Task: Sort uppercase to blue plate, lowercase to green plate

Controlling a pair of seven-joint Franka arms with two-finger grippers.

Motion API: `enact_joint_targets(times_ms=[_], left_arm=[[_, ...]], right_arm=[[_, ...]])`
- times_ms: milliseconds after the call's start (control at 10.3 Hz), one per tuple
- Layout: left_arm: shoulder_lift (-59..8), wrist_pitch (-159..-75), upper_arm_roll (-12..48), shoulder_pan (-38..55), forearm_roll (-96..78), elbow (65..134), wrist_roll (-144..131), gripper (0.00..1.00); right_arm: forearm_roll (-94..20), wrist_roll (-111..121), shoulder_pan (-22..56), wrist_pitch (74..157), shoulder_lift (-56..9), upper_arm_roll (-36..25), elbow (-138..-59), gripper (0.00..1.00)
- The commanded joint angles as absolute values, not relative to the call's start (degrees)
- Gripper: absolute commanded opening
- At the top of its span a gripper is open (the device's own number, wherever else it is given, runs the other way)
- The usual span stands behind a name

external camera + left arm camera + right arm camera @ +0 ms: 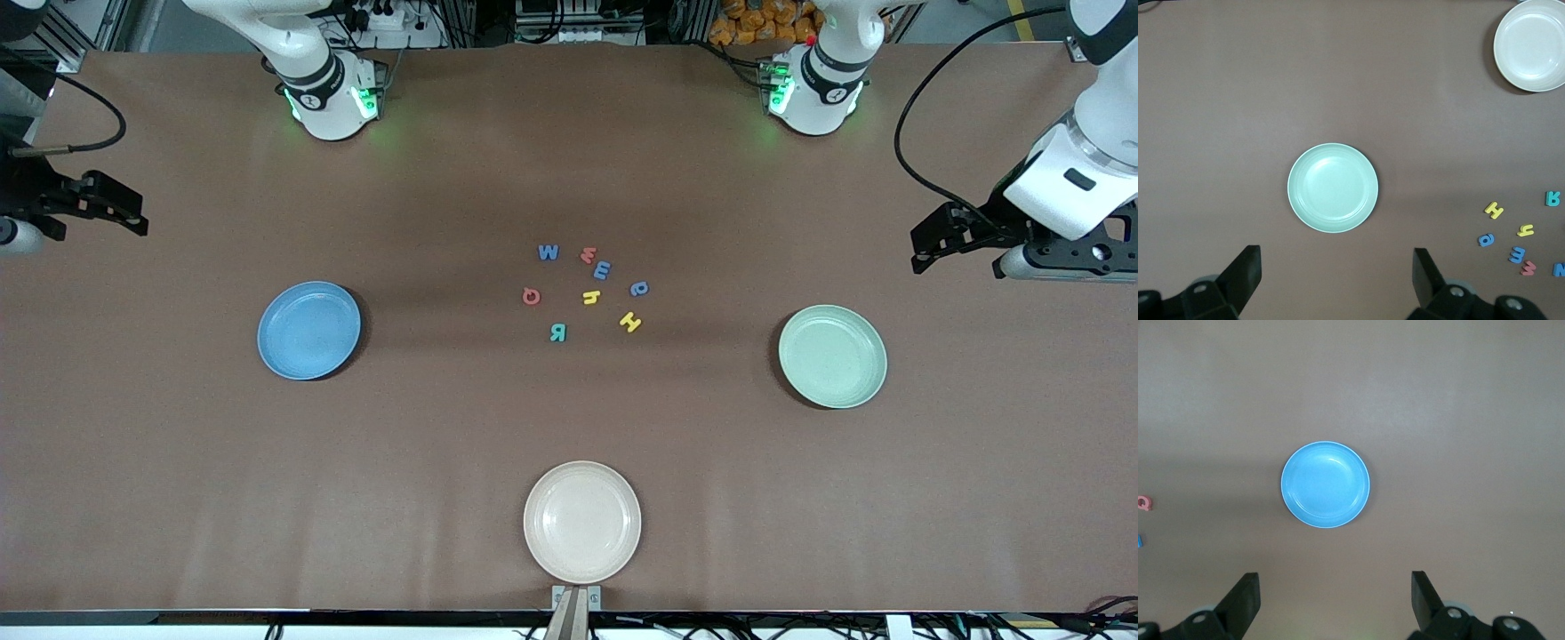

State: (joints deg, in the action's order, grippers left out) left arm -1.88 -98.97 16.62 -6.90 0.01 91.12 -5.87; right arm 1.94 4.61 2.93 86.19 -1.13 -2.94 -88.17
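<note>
Black and spread wide, the jaws of both arms hold nothing: the left gripper (925, 252) hangs over the surface at its own end, near the green plate (833, 356), and the right gripper (133, 218) waits likewise over its end, near the blue plate (308, 330). Both plates are empty. The foam letters sit clustered between the plates, well apart from either gripper: blue W (548, 252), red Q (531, 296), teal R (557, 332), yellow H (630, 322), red m (588, 255), blue m (602, 270), yellow h (591, 297), blue q (638, 288). The yellow H and blue q lie toward the left arm, the W and Q toward the right. A cream plate (582, 521) sits nearest the camera.
</note>
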Motion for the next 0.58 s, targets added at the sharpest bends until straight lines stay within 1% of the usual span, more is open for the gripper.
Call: enact_joint_targets(times_ms=[0,291,388,486], left_arm=[[-2.0,-98.6,16.7,-7.5,-1.7,90.9,-5.5,1.00],[-2.5,-98.6,16.7,-7.5,-1.6,90.9,-5.6,1.00],[-2.6,-98.6,16.7,-7.5,-1.6,90.9,-5.7,1.00],[-3.0,-98.6,16.7,-7.5,-1.5,90.9,-5.8,1.00]], right_arm=[[1.8,1.0,3.9,84.3,-3.3,-1.2,-84.6,1.00],[1.7,-9.5,5.5,83.2,-3.2,3.5,-85.5,1.00],[1.7,-14.3,6.1,83.0,-3.2,6.3,-85.9,1.00],[0.8,-19.5,7.9,82.4,-3.2,7.5,-86.8,1.00]])
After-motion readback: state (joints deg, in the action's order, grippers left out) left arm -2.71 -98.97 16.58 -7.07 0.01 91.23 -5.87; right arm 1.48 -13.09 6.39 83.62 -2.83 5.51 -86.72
